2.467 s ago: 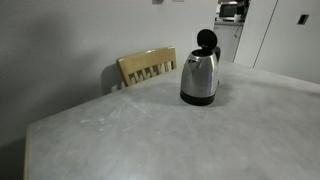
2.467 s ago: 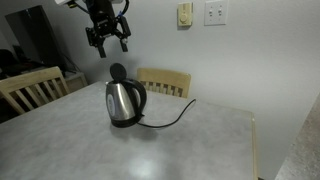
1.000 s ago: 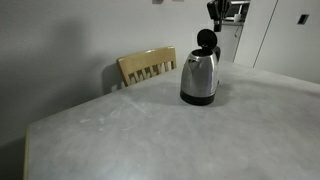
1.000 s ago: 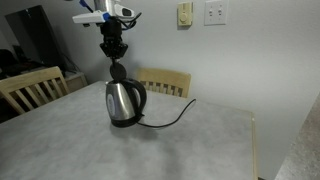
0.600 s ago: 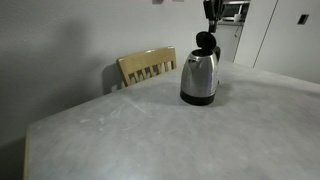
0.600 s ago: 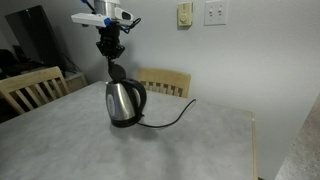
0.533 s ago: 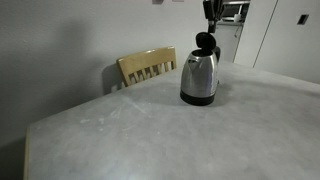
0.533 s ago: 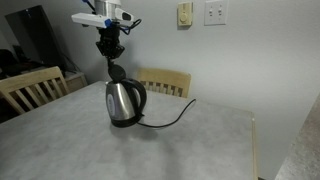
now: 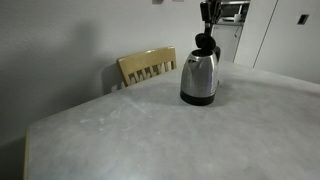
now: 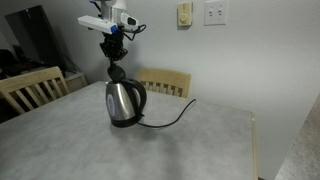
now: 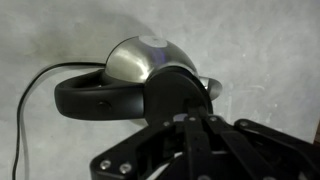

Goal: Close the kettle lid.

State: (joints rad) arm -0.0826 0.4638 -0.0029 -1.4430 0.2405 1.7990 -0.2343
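Observation:
The steel kettle (image 9: 199, 76) (image 10: 123, 101) stands on the grey table (image 9: 130, 130) in both exterior views. Its black lid (image 9: 205, 41) (image 10: 117, 71) is hinged up, nearly upright above the mouth. My gripper (image 9: 207, 22) (image 10: 114, 58) hangs straight above the lid, shut, with its tips at the lid's top edge and nothing held. In the wrist view the shut gripper (image 11: 193, 118) sits over the dark lid (image 11: 175, 90), with the steel body (image 11: 145, 58) and the black handle (image 11: 95, 98) beyond.
A wooden chair (image 9: 147, 66) (image 10: 165, 80) stands behind the table near the kettle. Another chair (image 10: 30, 88) is at the table's side. The kettle's black cord (image 10: 172, 119) runs across the tabletop toward the wall.
The gripper has come down from high above the kettle to the lid's top edge, then shifted slightly sideways. The lid still stands up.

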